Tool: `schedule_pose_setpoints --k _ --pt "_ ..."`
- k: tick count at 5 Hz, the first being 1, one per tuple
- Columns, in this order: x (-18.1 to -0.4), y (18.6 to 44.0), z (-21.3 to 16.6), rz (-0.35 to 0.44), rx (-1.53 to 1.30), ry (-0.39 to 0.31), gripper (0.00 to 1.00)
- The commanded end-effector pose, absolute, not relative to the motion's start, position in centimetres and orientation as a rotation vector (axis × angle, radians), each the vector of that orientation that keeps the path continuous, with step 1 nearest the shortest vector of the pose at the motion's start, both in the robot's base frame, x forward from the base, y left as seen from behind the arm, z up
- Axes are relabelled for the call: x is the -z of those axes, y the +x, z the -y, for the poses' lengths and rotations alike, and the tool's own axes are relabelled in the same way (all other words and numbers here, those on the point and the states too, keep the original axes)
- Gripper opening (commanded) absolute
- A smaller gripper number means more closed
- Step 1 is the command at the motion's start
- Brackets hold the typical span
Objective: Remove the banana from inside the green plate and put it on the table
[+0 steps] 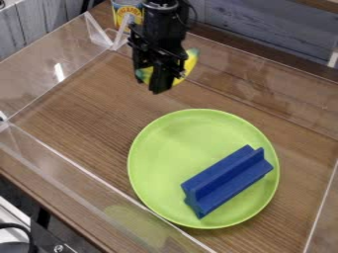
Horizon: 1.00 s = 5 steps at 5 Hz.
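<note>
My black gripper points down over the brown wooden table, up and left of the green plate. Its fingers are shut on the small yellow banana, which sticks out to the right of the fingers, green tip showing, clear of the tabletop. The round lime-green plate lies in the lower right with only a blue rectangular block on it.
Clear acrylic walls border the table on the left, back and front. A yellow can-like object stands behind the back wall, partly hidden by the arm. Bare wood lies left of the plate.
</note>
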<state>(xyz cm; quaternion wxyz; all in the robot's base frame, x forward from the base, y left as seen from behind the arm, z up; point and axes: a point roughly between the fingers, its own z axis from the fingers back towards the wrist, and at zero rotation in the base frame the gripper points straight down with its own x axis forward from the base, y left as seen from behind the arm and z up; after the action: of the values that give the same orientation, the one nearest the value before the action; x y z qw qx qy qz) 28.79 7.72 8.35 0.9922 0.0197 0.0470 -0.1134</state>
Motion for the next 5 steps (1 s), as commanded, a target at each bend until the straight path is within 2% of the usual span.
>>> schedule_pose_setpoints --k 1,2,4,5 --pt "-10.4 29.7 -9.9 -0.001 0.222 0.09 0.0" --pt "-9.5 30.1 -11.4 0.004 0.224 0.103 0.0" --pt "-6.6 31.0 -12.8 0.012 0.228 0.112 0.0" --pt "-6.1 31.2 -12.7 0.029 0.243 0.106 0.0"
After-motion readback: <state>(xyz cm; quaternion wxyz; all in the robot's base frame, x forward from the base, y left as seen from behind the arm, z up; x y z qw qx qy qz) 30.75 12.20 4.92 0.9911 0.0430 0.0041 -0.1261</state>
